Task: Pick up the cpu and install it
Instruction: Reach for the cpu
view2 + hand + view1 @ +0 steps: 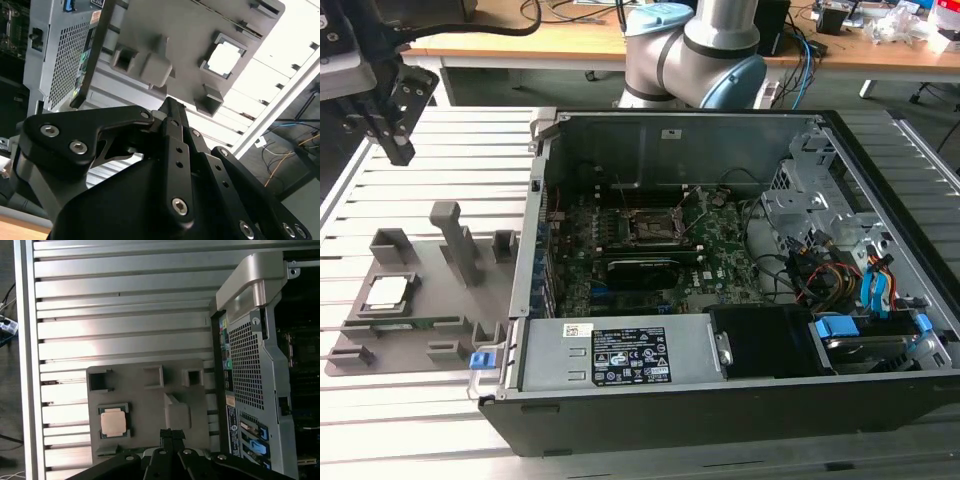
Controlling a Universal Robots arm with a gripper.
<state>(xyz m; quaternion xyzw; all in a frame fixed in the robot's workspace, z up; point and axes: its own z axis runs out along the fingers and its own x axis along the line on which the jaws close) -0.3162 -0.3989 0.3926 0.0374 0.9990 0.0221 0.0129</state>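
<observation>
The cpu [385, 292] is seated in a square recess of the grey holder plate [430, 300] on the slatted surface [420, 420], at the exterior view's left of the open computer case [720, 405]. The pincer [400, 152] is seen above the plate, pressed together and empty.

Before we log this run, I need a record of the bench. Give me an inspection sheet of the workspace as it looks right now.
Surface: slatted metal table with a grey holder plate on it.
Job's things: processor chip lying in a pocket of the plate; socket inside the open computer case.
Clutter: nothing seen.
Claw: the claw is shut, empty, in the air over the table, apart from the chip.
Cables: coloured wires inside the case.
Surroundings: wooden desk behind the robot arm.
</observation>
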